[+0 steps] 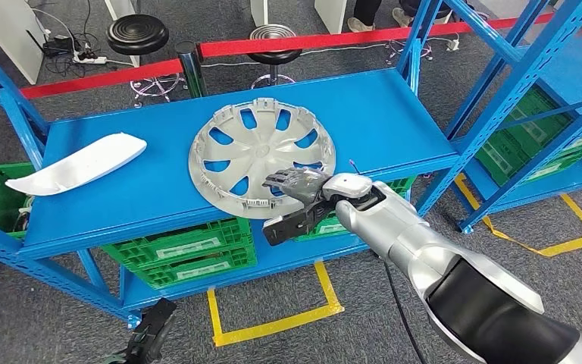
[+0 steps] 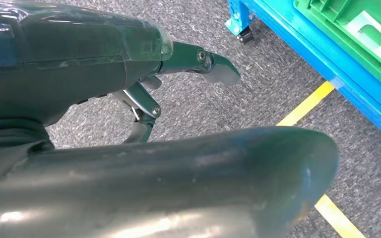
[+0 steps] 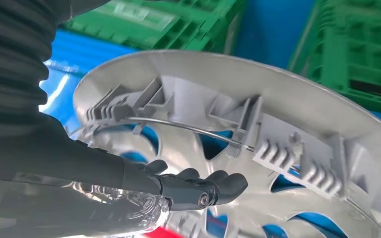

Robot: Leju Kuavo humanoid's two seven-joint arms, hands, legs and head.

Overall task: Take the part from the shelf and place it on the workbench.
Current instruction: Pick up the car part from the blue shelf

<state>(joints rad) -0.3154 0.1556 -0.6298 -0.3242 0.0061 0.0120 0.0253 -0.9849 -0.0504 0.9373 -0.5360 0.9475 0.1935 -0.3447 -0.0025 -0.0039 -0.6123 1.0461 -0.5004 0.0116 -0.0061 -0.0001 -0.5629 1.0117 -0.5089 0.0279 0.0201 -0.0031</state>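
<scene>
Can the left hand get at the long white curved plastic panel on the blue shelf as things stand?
Probably not yet. The left hand hangs low over grey carpet beside the shelf's foot, holding nothing. The white curved plastic panel lies unobstructed on the blue shelf, so raising the arm should reach it.

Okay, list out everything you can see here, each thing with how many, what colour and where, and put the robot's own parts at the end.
wheel cover: one, silver-grey, inner side up, on the blue shelf, overhanging its front edge.
curved panel: one, white, on the shelf's left end.
shelf: one, blue, in front of the robot; a second blue rack at right.
crates: several, green, on the lower levels of both racks.
stools: three, black, behind the shelf.
barrier: one, red, behind the shelf.
floor tape: yellow, on grey carpet.
right hand: fingers over the wheel cover's front rim, thumb below it.
left hand: hangs above the carpet, holding nothing.
</scene>
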